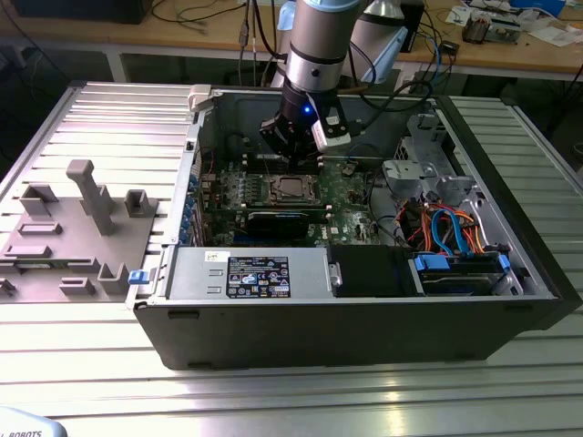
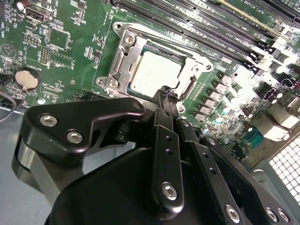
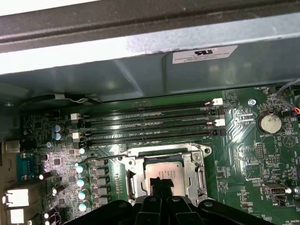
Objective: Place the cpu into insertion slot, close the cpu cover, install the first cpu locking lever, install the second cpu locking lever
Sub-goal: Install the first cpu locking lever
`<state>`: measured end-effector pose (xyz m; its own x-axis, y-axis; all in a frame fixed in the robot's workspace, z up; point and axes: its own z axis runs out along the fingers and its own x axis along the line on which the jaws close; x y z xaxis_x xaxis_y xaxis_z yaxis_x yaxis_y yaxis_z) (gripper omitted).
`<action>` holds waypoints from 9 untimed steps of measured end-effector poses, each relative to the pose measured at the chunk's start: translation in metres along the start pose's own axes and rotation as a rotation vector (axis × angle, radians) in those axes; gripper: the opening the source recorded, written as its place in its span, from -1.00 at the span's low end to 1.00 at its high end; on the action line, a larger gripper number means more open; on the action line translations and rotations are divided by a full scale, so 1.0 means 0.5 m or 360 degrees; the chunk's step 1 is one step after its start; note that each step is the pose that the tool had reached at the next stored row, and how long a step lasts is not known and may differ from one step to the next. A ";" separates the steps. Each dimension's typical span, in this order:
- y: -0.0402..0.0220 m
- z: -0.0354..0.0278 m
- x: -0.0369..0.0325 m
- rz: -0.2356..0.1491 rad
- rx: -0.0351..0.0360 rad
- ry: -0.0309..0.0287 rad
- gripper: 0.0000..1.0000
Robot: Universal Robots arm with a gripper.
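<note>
Gripper pinched narrow, nothing held. Tips hang just over 1 edge of the cpu, seated in the insertion slot directly below. The cpu cover lies flat around it.

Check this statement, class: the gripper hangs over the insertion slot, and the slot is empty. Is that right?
No. The insertion slot is not empty: the cpu lies in it, as the second wrist view shows. The gripper does hang over the slot.

Lab (cable-strewn workbench, slotted table)
</note>
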<state>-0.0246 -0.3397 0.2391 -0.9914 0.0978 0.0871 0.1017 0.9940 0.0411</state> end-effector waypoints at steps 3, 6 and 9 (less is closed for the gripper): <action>0.000 0.000 0.000 -0.0006 0.0000 0.00002 -0.79; 0.000 0.000 0.000 -0.0009 0.0001 0.00005 -0.79; 0.000 0.000 0.000 -0.0013 0.0001 0.00006 -0.79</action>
<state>-0.0246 -0.3397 0.2391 -0.9922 0.0896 0.0872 0.0934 0.9948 0.0412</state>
